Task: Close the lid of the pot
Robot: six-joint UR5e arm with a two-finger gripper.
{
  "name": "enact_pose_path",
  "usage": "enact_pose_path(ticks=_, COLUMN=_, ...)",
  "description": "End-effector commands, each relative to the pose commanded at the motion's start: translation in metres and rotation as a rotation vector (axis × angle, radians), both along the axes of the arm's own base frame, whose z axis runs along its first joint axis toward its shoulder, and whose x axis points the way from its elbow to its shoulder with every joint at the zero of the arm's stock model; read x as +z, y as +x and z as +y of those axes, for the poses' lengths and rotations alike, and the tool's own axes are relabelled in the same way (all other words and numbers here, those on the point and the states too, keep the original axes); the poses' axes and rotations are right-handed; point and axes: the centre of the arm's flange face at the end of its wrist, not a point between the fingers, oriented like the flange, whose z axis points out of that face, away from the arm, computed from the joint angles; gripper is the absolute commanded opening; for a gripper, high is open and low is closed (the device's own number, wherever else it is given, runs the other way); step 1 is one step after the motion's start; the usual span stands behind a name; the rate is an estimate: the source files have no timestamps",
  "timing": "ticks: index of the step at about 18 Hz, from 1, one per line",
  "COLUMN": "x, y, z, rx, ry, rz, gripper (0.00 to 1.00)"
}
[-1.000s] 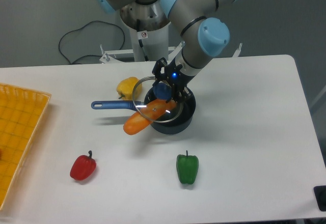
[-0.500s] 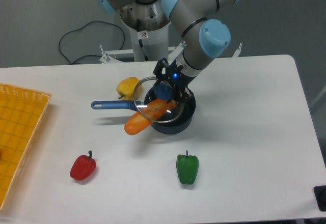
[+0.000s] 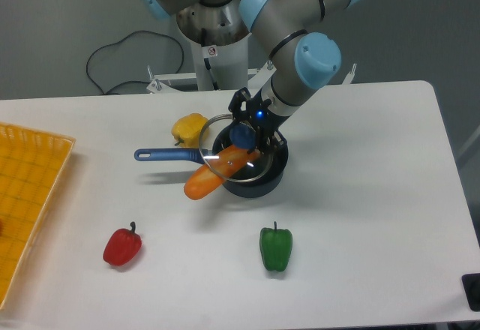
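Observation:
The dark pot stands mid-table with its long blue handle pointing left. An orange carrot lies across the pot's rim, sticking out to the lower left. My gripper is shut on the blue knob of the glass lid. The lid is tilted, its face turned to the left, above the pot's left side and the orange carrot. Whether the lid touches the carrot I cannot tell.
A yellow pepper lies just behind the pot handle. A red pepper and a green pepper lie nearer the front. An orange mesh basket is at the left edge. The arm's base stands at the back.
The gripper and the lid have shifted slightly to the right over the pot. The pot and the peppers have not moved.

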Motion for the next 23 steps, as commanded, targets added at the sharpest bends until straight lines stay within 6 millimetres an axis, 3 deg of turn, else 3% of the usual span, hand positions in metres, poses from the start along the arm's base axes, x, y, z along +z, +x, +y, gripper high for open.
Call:
enact_pose_path(ticks=16, x=-0.006, y=-0.004, z=-0.006, rx=-0.058, ry=-0.047, rz=0.029, gripper=0.40)
enact_pose_path(ticks=18, x=0.001, y=-0.007, z=-0.004, rx=-0.056, ry=-0.041, rz=0.041, gripper=0.43)
enact_pose_path(ticks=20, x=0.001, y=-0.008, z=-0.004, rx=-0.056, ry=-0.042, rz=0.042, gripper=0.47)
enact_pose_path(ticks=22, x=0.002, y=-0.008, z=-0.003, rx=-0.058, ry=-0.040, rz=0.045, gripper=0.70)
enact_pose_path(ticks=23, x=0.002, y=-0.010, z=-0.002, rx=-0.058, ry=-0.040, rz=0.046, gripper=0.76)
